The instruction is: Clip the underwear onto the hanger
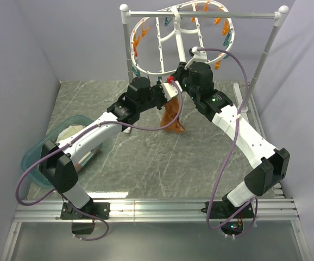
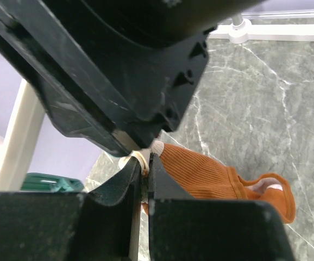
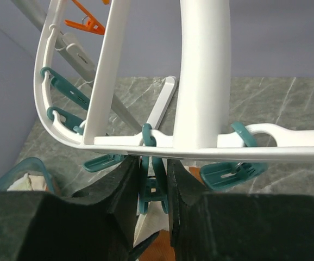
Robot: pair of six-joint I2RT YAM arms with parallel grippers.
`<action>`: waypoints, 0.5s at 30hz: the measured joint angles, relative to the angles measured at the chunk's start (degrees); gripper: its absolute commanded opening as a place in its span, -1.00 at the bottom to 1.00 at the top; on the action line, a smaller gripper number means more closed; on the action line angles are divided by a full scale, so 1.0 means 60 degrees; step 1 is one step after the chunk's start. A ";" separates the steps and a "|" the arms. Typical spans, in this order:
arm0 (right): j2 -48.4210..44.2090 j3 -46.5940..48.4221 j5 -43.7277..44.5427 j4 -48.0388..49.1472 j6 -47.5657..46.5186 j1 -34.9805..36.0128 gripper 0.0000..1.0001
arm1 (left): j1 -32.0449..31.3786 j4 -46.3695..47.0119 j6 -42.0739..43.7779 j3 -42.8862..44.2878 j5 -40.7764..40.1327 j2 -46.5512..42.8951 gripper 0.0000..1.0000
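The underwear is light, limp ribbed cloth; the left hand pinches its firmer cream waistband; the right hand squeezes a teal clothespin on the hanger.

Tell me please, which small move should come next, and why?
Probably the left gripper should raise the underwear a little, into the clip. It pinches the waistband just under the hanger, and the right gripper squeezes that teal clip from both sides. Whether the clip's mouth already holds cloth I cannot tell.
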 measured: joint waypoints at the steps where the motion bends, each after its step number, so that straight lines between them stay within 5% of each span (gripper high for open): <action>1: 0.0000 0.0000 0.0025 -0.0026 -0.0004 0.0000 -1.00 | 0.0000 0.0000 0.0000 0.0036 -0.0047 0.0036 -1.00; 15: 0.0036 0.0000 0.0036 -0.0095 -0.0044 0.0000 -1.00 | -0.0004 -0.0015 0.0004 0.0040 -0.0153 0.0051 -1.00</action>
